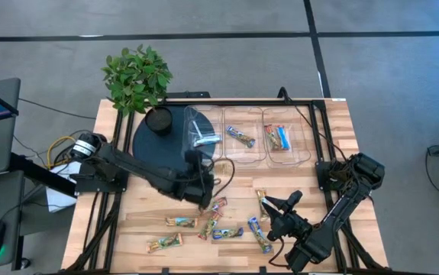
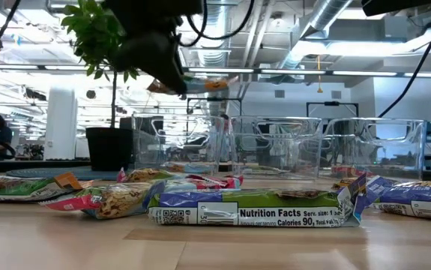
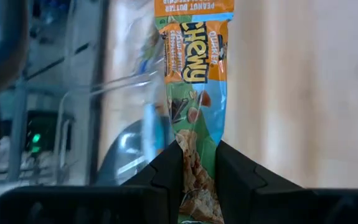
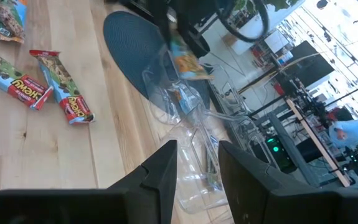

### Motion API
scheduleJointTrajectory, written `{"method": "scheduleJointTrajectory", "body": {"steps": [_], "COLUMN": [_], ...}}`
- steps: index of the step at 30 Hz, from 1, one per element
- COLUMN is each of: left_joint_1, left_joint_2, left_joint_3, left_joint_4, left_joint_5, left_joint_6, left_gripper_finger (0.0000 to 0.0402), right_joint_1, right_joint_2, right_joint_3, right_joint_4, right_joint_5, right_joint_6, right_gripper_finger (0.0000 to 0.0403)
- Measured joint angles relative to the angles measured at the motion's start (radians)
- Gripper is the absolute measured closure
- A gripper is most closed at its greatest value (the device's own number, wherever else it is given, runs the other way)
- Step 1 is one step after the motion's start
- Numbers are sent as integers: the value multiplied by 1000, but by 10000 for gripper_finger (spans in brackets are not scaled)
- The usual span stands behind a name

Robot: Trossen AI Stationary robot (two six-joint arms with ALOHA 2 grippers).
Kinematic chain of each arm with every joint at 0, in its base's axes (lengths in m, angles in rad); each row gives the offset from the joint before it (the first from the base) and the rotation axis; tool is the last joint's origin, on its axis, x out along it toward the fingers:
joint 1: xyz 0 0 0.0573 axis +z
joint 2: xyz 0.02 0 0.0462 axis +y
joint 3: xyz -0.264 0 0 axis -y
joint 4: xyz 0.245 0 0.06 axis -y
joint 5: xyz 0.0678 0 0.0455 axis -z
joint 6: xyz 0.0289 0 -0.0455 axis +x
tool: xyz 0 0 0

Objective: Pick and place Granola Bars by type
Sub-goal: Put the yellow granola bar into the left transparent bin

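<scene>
My left gripper (image 1: 204,189) is over the table's middle, near the left clear bin (image 1: 202,131), and is shut on a green-and-orange granola bar (image 3: 194,68). That bar shows in the air in the low view (image 2: 204,85) and in the right wrist view (image 4: 188,62). My right gripper (image 1: 284,208) (image 4: 197,168) hovers open near the table's near right part and holds nothing. Several loose bars lie flat on the wood, among them red ones (image 4: 60,93), a blue one (image 1: 259,234) and green-tan ones (image 1: 181,221). A few bars lie in the right bin, and one lies in the middle bin. My left gripper pinches the green-and-orange bar between its two fingers at one end of the wrapper (image 3: 196,165). The bar runs on along the fingers and sticks out past their tips. It is lifted clear of the table (image 2: 204,85).
The middle bin (image 1: 242,137) and the right bin (image 1: 284,139) stand in a row with the left one along the far edge. A dark round mat (image 1: 154,149) and a potted plant (image 1: 137,76) sit at the far left. Black frame rails (image 1: 320,130) border the table.
</scene>
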Motion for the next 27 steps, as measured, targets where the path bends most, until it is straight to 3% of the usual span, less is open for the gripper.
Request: {"method": "scheduleJointTrajectory", "body": {"steps": [10,19,27], "left_joint_1": [227,435,522], "left_joint_2": [0,0,0], "left_joint_3": [6,6,-1], "left_joint_4": [-8,17,61], "left_joint_5": [38,241,386], "left_joint_6": [-21,-108,-67], "left_gripper_finger": [331,331,331], "right_joint_1": [0,0,0], "right_joint_2": [0,0,0], "right_joint_3": [0,0,0], "right_joint_4": [2,2,2], "right_joint_5": [0,0,0], "right_joint_6": [0,0,0], "right_gripper_finger": [291,291,291]}}
